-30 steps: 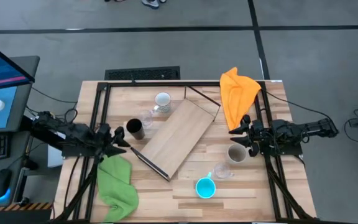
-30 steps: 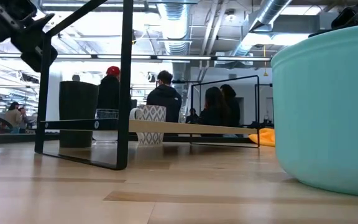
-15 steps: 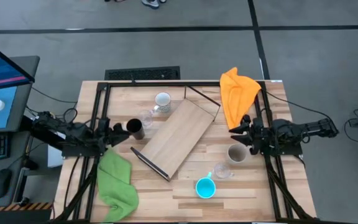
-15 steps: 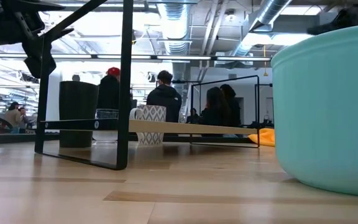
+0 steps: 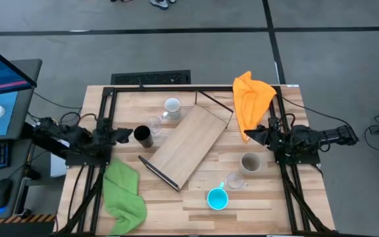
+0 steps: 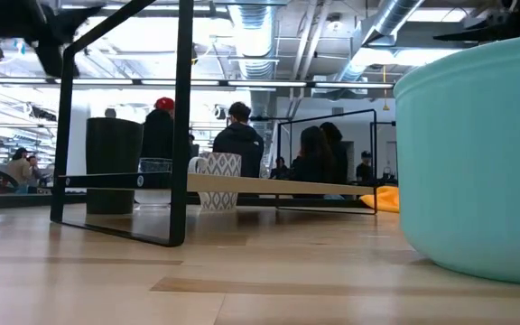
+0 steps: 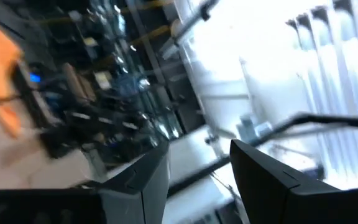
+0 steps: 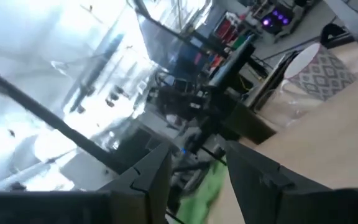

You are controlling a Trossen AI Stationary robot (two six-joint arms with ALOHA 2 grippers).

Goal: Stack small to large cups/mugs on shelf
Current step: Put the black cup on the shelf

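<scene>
The shelf (image 5: 186, 145) lies slantwise mid-table, standing on its dark frame (image 6: 183, 135). The black cup (image 5: 143, 136), a clear glass (image 5: 155, 125) and the white mug (image 5: 172, 106) stand on the tabletop at its far-left side. The beige-grey cup (image 5: 251, 162), the second clear glass (image 5: 235, 180) and the blue mug (image 5: 217, 197) stand to its near right. My left gripper (image 5: 122, 135) is open, just left of the black cup. My right gripper (image 5: 254, 133) is open, above the table beyond the beige-grey cup. Their wrist views show nothing between the left fingers (image 7: 142, 180) or the right fingers (image 8: 148, 180).
An orange cloth (image 5: 252, 97) lies at the far right corner and a green cloth (image 5: 124, 194) at the near left. A dark frame (image 5: 110, 99) borders the tabletop. People are in the room beyond the table (image 6: 237, 144).
My left gripper has moved toward the table's far edge and risen, tipping upward; it still shows at the low view's upper left. My right gripper has lifted and moved off the beige-grey cup toward the far edge, leaving the cup in plain view. No cup has moved.
</scene>
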